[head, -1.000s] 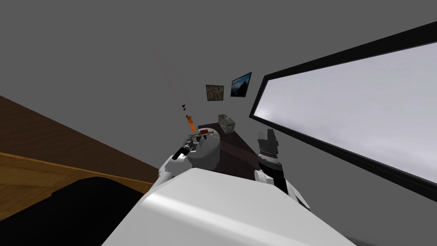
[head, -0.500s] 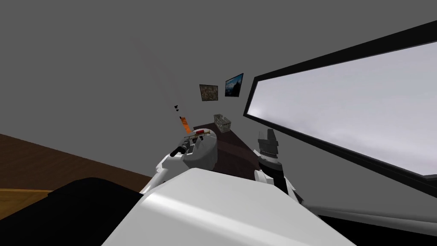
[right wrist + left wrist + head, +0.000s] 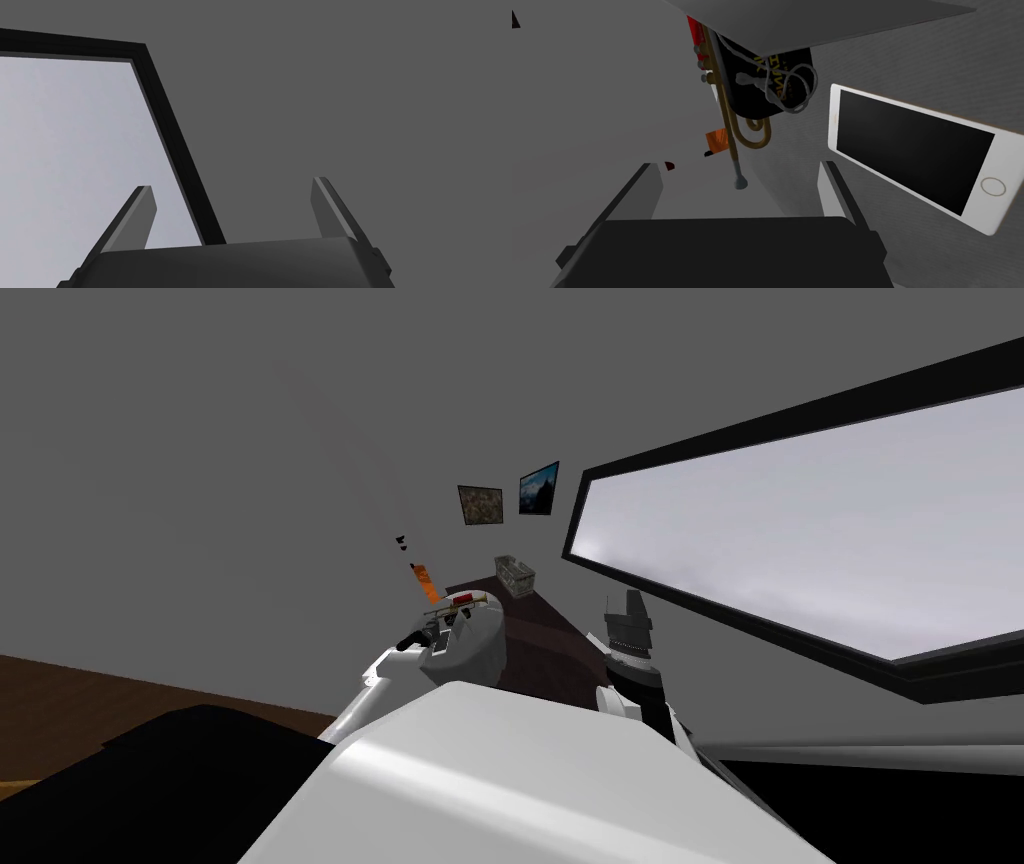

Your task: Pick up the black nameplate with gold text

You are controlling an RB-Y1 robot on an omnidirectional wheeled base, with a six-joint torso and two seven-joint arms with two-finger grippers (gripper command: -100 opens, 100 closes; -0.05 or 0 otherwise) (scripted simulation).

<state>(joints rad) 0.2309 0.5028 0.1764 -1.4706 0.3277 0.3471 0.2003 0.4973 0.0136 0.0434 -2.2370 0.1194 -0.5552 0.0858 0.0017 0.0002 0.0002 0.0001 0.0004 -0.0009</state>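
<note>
Left claw [image 3: 737,167] spread wide, blades well apart, nothing between them but open air and the tip of a tube. Straight ahead of it, past the fingertips, there's the black nameplate with gold lettering [image 3: 751,102], lying on a flat grey surface [image 3: 937,65] and well clear of both blades. A looped white cord [image 3: 799,82] is draped right across the plate's face. Alongside it, nearer the claw, runs a brass-coloured trumpet with a red valve section [image 3: 731,125], its narrow end reaching down into the gap between the blades. Out past one fingertip, beside the nameplate, lies a white smartphone with a black screen [image 3: 912,150]. Right claw [image 3: 232,185] is raised off to the side, blades apart too, gripping nothing.
</note>
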